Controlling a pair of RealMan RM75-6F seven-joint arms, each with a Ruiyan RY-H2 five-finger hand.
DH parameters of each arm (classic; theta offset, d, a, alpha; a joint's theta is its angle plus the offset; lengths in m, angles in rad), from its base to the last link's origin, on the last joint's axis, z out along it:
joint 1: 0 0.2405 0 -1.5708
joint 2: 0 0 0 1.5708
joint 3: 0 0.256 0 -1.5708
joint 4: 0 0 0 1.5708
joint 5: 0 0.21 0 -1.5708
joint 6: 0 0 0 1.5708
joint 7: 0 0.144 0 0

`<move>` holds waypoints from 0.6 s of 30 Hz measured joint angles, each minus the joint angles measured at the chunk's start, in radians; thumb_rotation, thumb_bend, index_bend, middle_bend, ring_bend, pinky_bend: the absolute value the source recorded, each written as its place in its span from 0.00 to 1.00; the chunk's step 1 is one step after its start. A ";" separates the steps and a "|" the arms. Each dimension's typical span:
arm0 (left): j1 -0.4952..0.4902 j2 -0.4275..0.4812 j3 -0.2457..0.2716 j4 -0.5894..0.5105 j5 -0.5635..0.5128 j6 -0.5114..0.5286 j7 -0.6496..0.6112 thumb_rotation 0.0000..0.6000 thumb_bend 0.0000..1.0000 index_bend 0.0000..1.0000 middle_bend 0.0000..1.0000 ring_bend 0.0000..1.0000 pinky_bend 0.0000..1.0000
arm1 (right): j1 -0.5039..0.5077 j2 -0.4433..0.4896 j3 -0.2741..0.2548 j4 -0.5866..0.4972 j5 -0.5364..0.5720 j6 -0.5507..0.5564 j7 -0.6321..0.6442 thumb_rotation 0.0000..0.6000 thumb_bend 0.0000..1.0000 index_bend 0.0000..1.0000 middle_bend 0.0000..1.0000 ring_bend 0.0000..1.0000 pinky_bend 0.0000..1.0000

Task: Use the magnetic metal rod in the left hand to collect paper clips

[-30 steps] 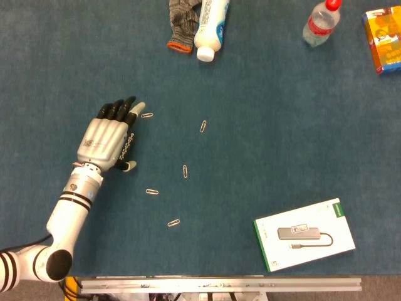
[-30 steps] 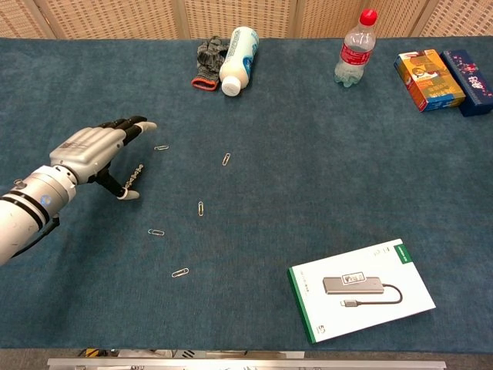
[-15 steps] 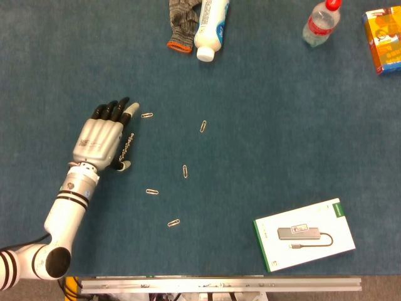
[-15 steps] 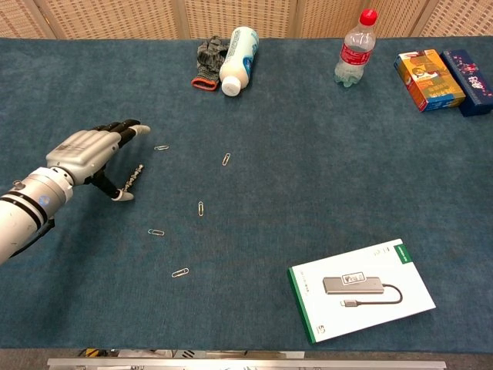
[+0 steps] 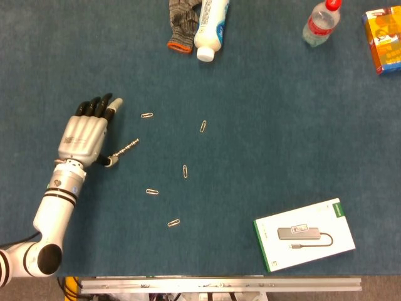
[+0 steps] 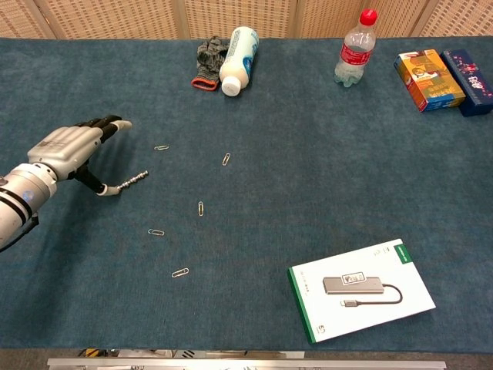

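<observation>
Paper clips lie scattered beside the left hand, whose spread fingers barely touch the rod.

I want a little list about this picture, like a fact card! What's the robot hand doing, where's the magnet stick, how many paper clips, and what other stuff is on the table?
Left hand: at the table's left side, fingers stretched forward
Magnetic rod: lying beside the thumb; whether it is pinched cannot be told
Paper clips: five loose on the blue table, nearest one ahead of the fingers
Clips on rod: none seen
Right hand: not in view
Other things: white bottle, grey glove, water bottle, orange box, white adapter box
</observation>
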 measured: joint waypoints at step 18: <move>-0.004 0.029 -0.010 -0.034 0.020 0.010 -0.027 1.00 0.00 0.00 0.00 0.00 0.08 | -0.002 0.001 -0.001 -0.001 0.002 -0.001 0.009 1.00 0.12 0.36 0.39 0.29 0.44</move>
